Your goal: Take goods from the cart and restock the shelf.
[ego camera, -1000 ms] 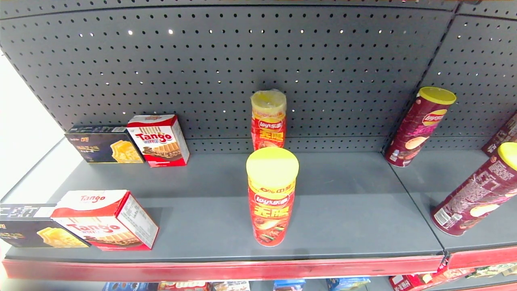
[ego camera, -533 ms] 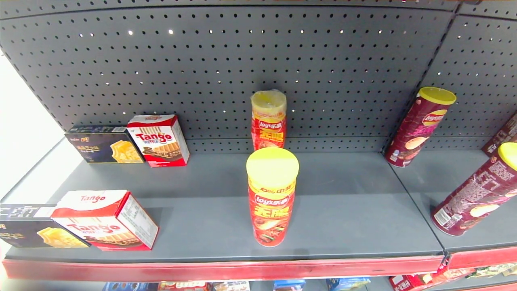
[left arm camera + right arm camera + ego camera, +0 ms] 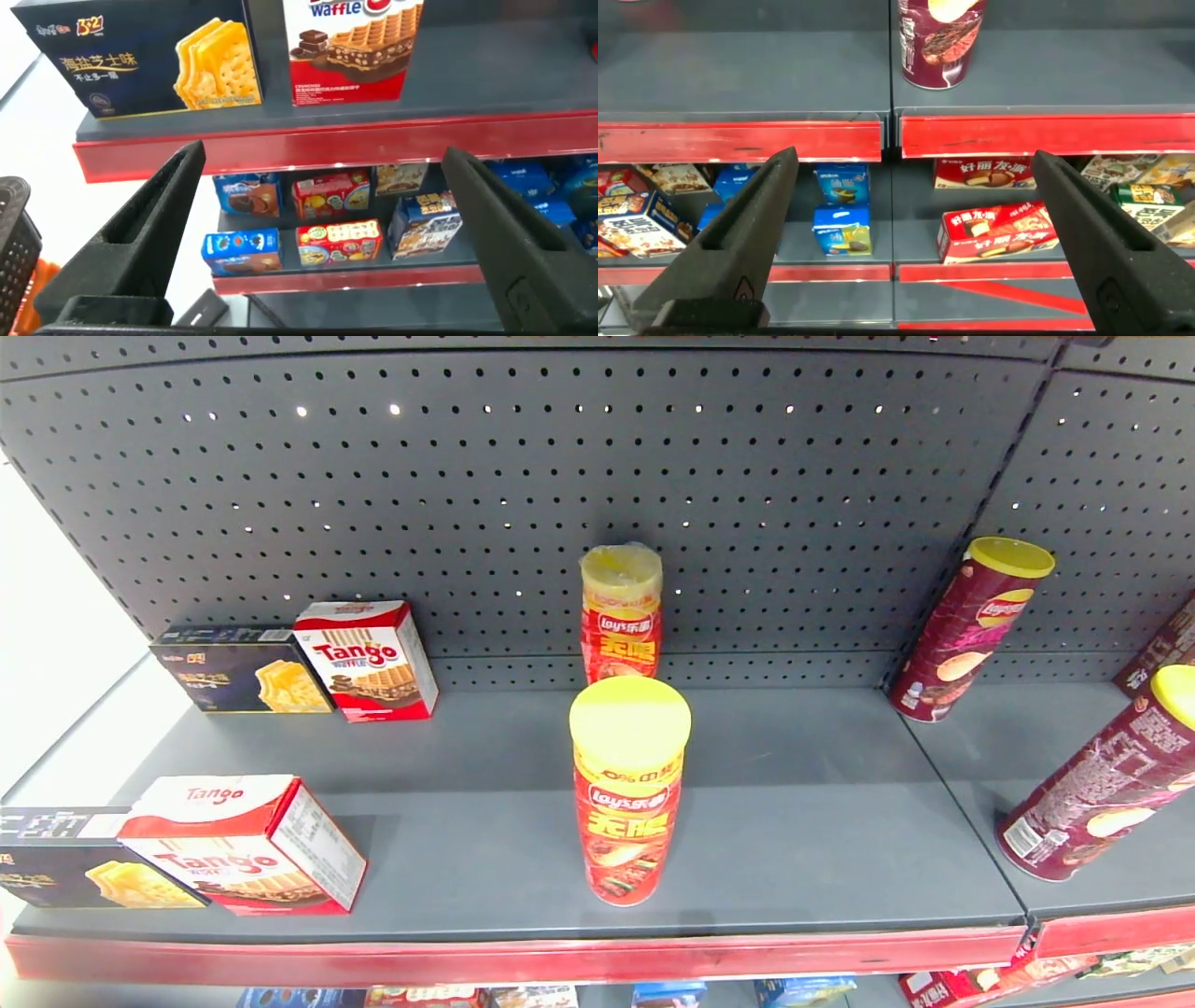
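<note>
At shelf (image 3: pixel 794 803) front edge, left gripper (image 3: pixel 322 154) hung empty, jaws apart, short of wafer box (image 3: pixel 350 47); right gripper (image 3: pixel 915 157) likewise, short of maroon chip can (image 3: pixel 940 47).

The grey shelf (image 3: pixel 794 821) carried four snack boxes (image 3: pixel 243 845) at left, two upright red chip cans (image 3: pixel 627 793) mid-shelf, and maroon cans (image 3: pixel 966 630) at right.
</note>
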Available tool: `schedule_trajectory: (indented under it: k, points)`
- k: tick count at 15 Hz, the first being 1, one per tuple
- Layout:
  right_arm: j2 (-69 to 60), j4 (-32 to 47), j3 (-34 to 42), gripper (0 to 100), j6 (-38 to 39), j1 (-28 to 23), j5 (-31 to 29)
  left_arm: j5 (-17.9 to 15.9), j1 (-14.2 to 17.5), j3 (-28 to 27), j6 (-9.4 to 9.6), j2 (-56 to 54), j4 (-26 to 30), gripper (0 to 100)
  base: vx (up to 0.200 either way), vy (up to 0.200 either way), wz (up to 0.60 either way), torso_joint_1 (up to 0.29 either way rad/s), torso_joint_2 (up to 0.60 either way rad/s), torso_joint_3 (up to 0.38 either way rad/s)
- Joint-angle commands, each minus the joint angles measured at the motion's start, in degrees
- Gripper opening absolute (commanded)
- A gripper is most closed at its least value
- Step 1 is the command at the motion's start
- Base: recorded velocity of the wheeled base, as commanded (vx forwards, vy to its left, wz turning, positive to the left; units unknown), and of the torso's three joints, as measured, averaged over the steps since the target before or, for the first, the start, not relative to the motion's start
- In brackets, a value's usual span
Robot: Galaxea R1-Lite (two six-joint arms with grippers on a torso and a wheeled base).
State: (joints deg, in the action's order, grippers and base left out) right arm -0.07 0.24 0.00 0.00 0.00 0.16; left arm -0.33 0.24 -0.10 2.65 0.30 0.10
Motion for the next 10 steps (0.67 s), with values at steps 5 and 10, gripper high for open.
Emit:
schedule_trajectory:
  k: [5, 10]
  points:
    - [0.07, 0.02, 0.00, 100, -0.09, 0.00, 0.19, 0.42, 0.02, 0.01, -2.65, 0.13, -0.10, 100, -0.040, 0.000, 0.00, 0.000, 0.00, 0.000]
    - [0.07, 0.02, 0.00, 100, -0.09, 0.00, 0.19, 0.50, 0.02, 0.01, -2.65, 0.13, -0.10, 100, 0.000, 0.000, 0.00, 0.000, 0.00, 0.000]
